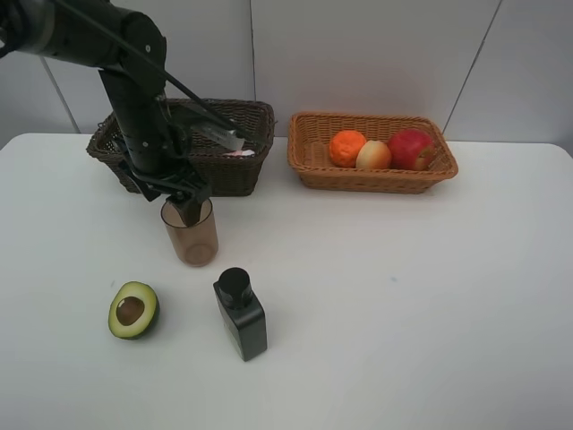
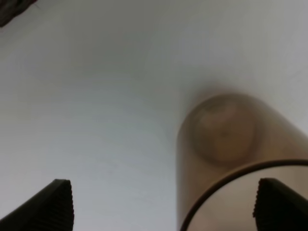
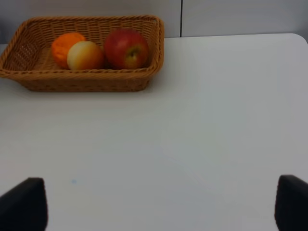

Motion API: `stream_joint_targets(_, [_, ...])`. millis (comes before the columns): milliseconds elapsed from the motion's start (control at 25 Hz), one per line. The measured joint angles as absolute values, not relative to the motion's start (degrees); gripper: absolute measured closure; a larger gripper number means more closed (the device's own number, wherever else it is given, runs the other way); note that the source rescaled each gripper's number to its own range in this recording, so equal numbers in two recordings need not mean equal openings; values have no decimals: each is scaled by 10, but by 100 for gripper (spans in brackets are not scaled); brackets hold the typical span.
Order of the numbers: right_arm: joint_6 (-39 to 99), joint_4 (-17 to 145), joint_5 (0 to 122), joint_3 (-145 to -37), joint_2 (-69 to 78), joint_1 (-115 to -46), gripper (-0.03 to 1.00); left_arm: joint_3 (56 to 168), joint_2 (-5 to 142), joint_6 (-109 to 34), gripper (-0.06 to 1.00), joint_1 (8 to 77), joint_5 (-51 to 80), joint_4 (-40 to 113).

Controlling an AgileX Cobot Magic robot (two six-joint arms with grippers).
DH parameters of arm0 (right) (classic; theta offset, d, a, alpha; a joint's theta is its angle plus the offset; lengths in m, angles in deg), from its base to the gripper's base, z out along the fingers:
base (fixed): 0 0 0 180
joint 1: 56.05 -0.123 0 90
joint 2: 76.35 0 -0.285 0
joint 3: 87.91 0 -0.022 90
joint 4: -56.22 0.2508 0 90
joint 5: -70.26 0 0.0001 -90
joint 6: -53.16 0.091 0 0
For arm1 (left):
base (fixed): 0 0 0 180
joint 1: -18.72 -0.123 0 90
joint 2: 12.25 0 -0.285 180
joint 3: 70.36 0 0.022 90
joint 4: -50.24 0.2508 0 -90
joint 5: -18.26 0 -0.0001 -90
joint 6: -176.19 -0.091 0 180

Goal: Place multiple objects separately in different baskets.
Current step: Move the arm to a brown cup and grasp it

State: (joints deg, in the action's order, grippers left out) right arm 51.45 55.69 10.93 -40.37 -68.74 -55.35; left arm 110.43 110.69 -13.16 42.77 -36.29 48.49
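My left gripper hangs open over a translucent brownish cup standing in front of the dark brown basket. In the left wrist view one fingertip is over the cup's mouth and the other is well outside it. A halved avocado and a black square bottle sit nearer the front. The light basket holds a tangerine, peach and apple. My right gripper is open above bare table.
Something pink shows inside the dark basket, partly hidden by the arm. The right wrist view shows the light basket with its fruit ahead. White table stretches to the right and front; a wall stands behind the baskets.
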Motion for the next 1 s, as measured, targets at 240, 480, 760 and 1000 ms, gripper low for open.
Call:
stream_joint_targets(240, [515, 557, 109, -404, -687, -553, -3, 1104, 1117, -132, -5, 427, -361, 485])
stream_joint_targets(480, [515, 557, 109, -404, -687, -553, -3, 1104, 1123, -132, -5, 427, -361, 485])
stream_joint_targets(760, [515, 557, 109, -404, -687, -553, -3, 1102, 1127, -132, 9, 427, -360, 485])
stream_joint_targets(1000, [515, 557, 109, -404, -687, -553, -3, 1101, 1127, -132, 67, 427, -361, 485])
